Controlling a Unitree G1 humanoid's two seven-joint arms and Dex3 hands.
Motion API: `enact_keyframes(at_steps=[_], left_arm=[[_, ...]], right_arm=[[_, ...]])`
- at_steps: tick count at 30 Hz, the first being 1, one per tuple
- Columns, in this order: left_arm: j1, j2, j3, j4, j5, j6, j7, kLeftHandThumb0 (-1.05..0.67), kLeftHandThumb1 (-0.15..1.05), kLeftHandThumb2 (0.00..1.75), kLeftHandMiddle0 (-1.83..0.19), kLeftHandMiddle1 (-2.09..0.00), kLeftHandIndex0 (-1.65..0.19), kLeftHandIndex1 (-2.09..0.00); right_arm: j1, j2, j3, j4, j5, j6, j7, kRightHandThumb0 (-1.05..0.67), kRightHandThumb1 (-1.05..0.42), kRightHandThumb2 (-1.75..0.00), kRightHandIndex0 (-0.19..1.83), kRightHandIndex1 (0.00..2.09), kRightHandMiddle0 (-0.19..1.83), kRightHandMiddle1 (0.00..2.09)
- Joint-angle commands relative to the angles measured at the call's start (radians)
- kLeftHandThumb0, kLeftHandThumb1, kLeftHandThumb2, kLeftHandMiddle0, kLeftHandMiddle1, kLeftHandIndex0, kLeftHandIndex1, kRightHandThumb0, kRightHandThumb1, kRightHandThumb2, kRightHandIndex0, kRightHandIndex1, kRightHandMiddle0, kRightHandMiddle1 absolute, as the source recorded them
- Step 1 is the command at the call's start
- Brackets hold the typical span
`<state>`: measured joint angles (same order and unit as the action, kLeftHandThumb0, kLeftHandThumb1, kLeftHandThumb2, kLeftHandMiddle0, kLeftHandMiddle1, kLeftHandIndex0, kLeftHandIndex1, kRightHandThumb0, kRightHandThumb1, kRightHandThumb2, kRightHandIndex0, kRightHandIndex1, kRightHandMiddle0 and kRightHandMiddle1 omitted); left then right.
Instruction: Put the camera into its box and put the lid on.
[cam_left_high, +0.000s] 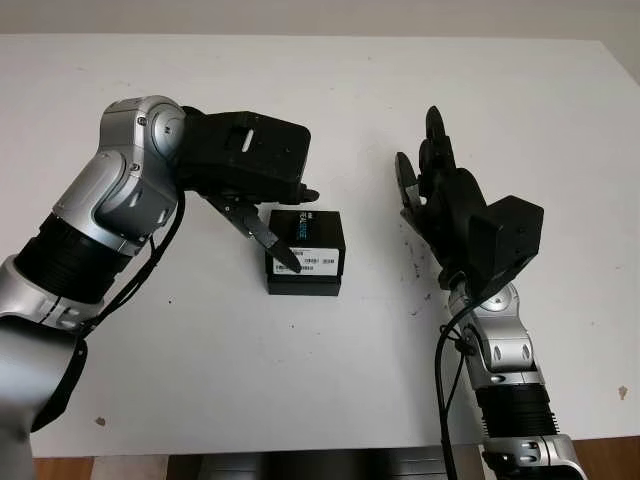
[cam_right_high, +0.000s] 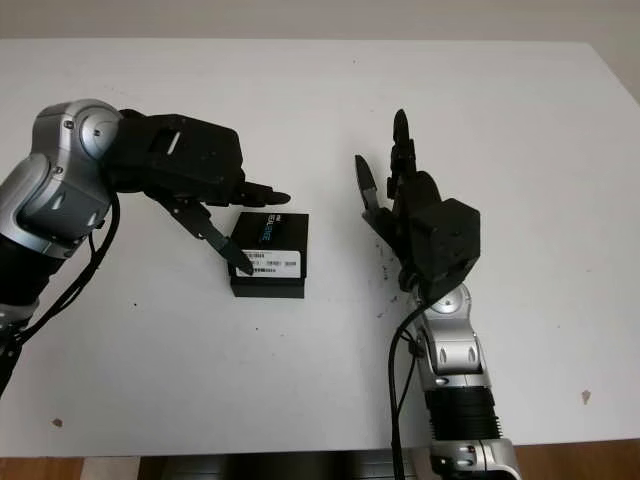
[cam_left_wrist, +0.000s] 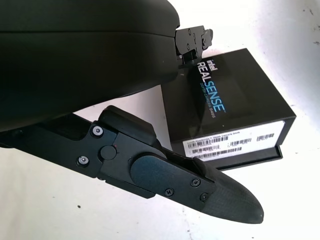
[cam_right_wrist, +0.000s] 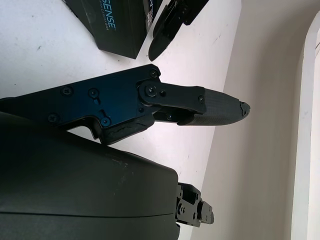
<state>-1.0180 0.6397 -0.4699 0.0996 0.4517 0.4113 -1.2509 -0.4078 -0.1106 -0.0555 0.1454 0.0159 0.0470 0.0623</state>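
Box (cam_left_high: 305, 253) seen near table (cam_left_high: 330, 90) centre, lid apparently seated. Left hand (cam_left_high: 262, 200) positioned over box's left edge, open, nothing held. Right hand (cam_left_high: 432, 190) parked toward right edge, open. Box judged rigid, light, slick; side-wall grip advised.

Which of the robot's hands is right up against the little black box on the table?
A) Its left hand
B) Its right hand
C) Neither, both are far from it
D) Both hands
A. The left hand is over and beside the black box, a finger reaching down in front of the box's label, while the right hand is open and stands apart from it on the table.
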Motion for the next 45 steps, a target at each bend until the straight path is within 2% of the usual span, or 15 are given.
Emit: enact_keyframes(at_steps=[1,4,7,9,10,13,16,19,21,24,26,29,34,38,45], left_arm=[[0.023,0.000,0.010,-0.028,0.005,-0.007,0.030,-1.05,1.00,0.05,0.18,-0.01,0.15,-0.02],[0.054,-0.002,0.014,-0.050,0.020,0.004,0.082,-1.05,0.98,0.05,0.03,-0.10,-0.02,-0.12],[0.079,-0.010,0.017,-0.066,0.026,0.033,0.112,-1.04,0.96,0.05,0.01,-0.17,-0.02,-0.15],[0.089,-0.018,0.017,-0.068,0.021,0.050,0.122,-1.02,0.94,0.05,0.14,-0.69,0.07,-0.54],[0.092,-0.021,0.015,-0.070,0.020,0.058,0.124,-0.99,0.94,0.05,0.17,-0.66,0.14,-0.62],[0.093,-0.029,0.008,-0.084,0.026,0.089,0.131,-0.97,0.93,0.05,0.19,-0.53,0.19,-0.36],[0.091,-0.033,0.004,-0.101,0.032,0.120,0.133,-0.93,0.91,0.05,0.19,-1.02,0.18,-0.37],[0.089,-0.036,0.002,-0.121,0.043,0.169,0.133,-0.87,0.88,0.05,0.19,-1.36,0.19,-0.68],[0.090,-0.037,0.001,-0.132,0.050,0.191,0.135,-0.82,0.86,0.05,0.19,-1.37,0.19,-0.87],[0.104,-0.039,0.011,-0.154,0.049,0.205,0.157,-0.74,0.84,0.05,0.19,-1.38,0.19,-0.86],[0.123,-0.039,0.024,-0.171,0.042,0.195,0.185,-0.59,0.81,0.05,0.15,-1.56,0.19,-1.23],[0.140,-0.034,0.027,-0.189,0.042,0.179,0.212,-0.50,0.81,0.06,0.04,-1.69,0.14,-1.44],[0.159,-0.027,0.025,-0.215,0.050,0.182,0.240,-0.38,0.85,0.06,0.01,-1.59,0.06,-1.48],[0.156,-0.016,0.009,-0.216,0.060,0.181,0.224,-0.37,0.86,0.06,0.00,-1.70,0.08,-1.50],[0.208,-0.005,0.023,-0.213,0.079,0.040,0.309,-0.38,0.86,0.06,-0.07,-1.83,0.01,-1.48]], right_arm=[[0.003,0.002,-0.001,-0.012,0.002,-0.006,-0.001,-0.71,-1.05,-0.51,-0.19,0.02,-0.17,0.05],[0.004,0.005,-0.003,-0.014,0.012,0.000,0.002,-0.71,-1.05,-0.50,-0.19,0.02,-0.18,0.05],[0.005,0.002,0.000,-0.012,0.004,-0.007,-0.002,-0.71,-1.05,-0.50,-0.19,0.02,-0.17,0.06],[0.007,0.004,-0.001,-0.013,0.006,-0.009,-0.002,-0.71,-1.05,-0.50,-0.19,0.03,-0.17,0.06],[0.007,0.004,-0.001,-0.015,0.007,-0.006,-0.002,-0.71,-1.05,-0.50,-0.19,0.03,-0.17,0.06],[0.008,0.003,-0.001,-0.018,0.007,0.000,-0.002,-0.72,-1.05,-0.50,-0.19,0.03,-0.17,0.06],[0.008,0.004,-0.001,-0.018,0.010,0.001,0.000,-0.72,-1.05,-0.50,-0.19,0.02,-0.18,0.05],[0.007,0.003,0.000,-0.014,0.005,-0.007,-0.002,-0.72,-1.05,-0.50,-0.19,0.02,-0.17,0.05],[0.007,0.005,-0.001,-0.013,0.008,-0.007,-0.001,-0.71,-1.05,-0.50,-0.19,0.02,-0.18,0.05],[0.008,0.003,0.001,-0.017,0.001,-0.004,-0.006,-0.72,-1.05,-0.50,-0.18,0.03,-0.17,0.06],[0.009,0.002,0.002,-0.018,0.004,-0.010,0.000,-0.71,-1.05,-0.50,-0.19,0.03,-0.18,0.05],[0.010,0.002,0.001,-0.020,0.004,-0.008,0.001,-0.71,-1.05,-0.50,-0.19,0.03,-0.18,0.05],[0.011,0.004,0.000,-0.022,0.006,-0.006,-0.001,-0.69,-1.05,-0.51,-0.19,0.03,-0.17,0.05],[0.011,0.002,0.002,-0.025,-0.001,-0.002,-0.006,-0.71,-1.05,-0.50,-0.19,0.04,-0.17,0.06],[0.010,0.003,0.000,-0.025,0.006,0.003,0.000,-0.71,-1.05,-0.50,-0.19,0.04,-0.17,0.06]])
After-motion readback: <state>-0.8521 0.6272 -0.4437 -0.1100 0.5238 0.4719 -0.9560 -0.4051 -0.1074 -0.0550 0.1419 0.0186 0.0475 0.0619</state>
